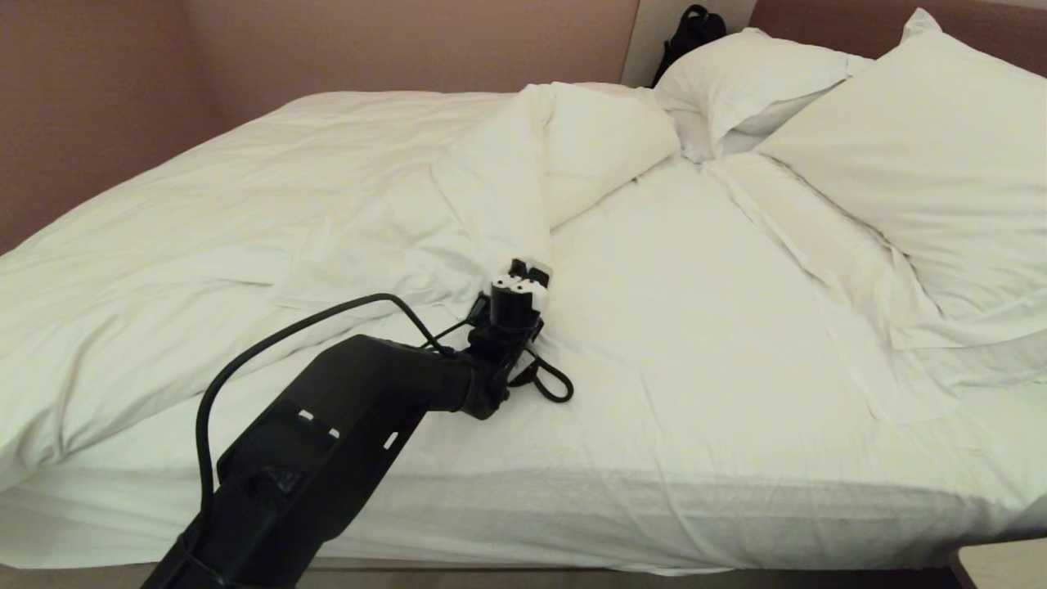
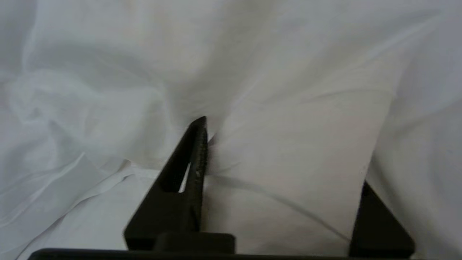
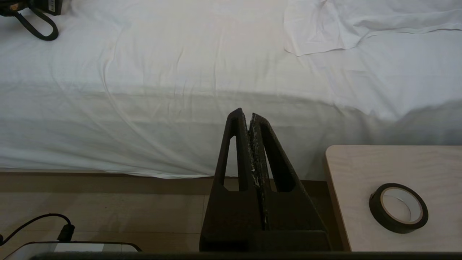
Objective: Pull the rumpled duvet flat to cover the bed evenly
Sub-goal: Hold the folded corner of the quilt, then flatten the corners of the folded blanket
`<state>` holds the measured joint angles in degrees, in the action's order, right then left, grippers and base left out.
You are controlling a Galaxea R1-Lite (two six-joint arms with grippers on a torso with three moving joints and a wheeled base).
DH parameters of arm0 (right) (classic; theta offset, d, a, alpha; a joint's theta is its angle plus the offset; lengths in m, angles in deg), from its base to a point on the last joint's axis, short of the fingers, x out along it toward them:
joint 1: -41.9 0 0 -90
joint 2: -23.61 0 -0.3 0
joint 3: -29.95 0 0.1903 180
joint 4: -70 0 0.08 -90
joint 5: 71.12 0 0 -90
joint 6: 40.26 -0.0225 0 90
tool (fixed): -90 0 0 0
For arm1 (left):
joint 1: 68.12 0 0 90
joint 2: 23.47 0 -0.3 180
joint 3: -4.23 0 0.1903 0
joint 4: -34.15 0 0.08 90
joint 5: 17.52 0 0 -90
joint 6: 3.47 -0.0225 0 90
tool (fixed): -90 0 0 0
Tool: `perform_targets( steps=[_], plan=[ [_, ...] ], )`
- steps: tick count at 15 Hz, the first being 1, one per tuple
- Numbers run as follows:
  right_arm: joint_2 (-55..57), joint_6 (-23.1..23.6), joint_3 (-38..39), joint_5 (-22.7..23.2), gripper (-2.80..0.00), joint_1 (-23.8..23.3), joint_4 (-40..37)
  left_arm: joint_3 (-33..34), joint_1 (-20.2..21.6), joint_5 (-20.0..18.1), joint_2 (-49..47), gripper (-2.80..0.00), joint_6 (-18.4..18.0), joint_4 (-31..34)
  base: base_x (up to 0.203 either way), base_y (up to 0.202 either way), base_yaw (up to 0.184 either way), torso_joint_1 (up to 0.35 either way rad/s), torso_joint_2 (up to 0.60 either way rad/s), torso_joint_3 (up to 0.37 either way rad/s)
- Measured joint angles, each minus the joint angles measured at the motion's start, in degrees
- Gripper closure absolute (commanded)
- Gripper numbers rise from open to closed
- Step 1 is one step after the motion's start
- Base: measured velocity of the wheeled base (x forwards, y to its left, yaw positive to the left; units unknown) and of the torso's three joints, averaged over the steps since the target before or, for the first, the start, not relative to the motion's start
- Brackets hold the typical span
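The duvet [image 1: 270, 213] was seen rumpled over the left part of the bed [image 1: 671, 523], its upper corner folded back in a thick flap near the middle, so that the sheet [image 1: 695, 327] on the right half was left bare. Two pillows [image 1: 900, 147] were propped at the head on the right.

The left gripper [image 1: 523, 282] was reached out over the bed to the lower tip of the folded flap. In the left wrist view a fold of duvet [image 2: 296, 155] was found lying between the two fingers [image 2: 196, 159], which stood well apart, one pressed against the cloth and the other largely covered by it; whether the fold was actually clamped could not be told.

The right gripper [image 3: 249, 119] was held parked beside the bed, over the floor [image 3: 108, 206], its fingers pressed together with nothing between them. A roll of tape [image 3: 398, 207] was seen on a light wooden table [image 3: 361, 173] next to it.
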<state>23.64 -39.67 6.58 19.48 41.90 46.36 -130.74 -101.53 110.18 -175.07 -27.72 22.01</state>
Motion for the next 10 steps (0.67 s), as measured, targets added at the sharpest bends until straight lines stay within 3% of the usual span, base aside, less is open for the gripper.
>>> perform_targets(
  steps=[10],
  plan=[
    [0.0, 0.0, 0.0, 0.0, 0.0, 0.0, 0.02, 0.17, -0.93, -0.21, 1.6, 0.0, 0.66, -7.51, 0.0, 0.0, 0.0, 0.0, 0.0, 0.0]
  ],
)
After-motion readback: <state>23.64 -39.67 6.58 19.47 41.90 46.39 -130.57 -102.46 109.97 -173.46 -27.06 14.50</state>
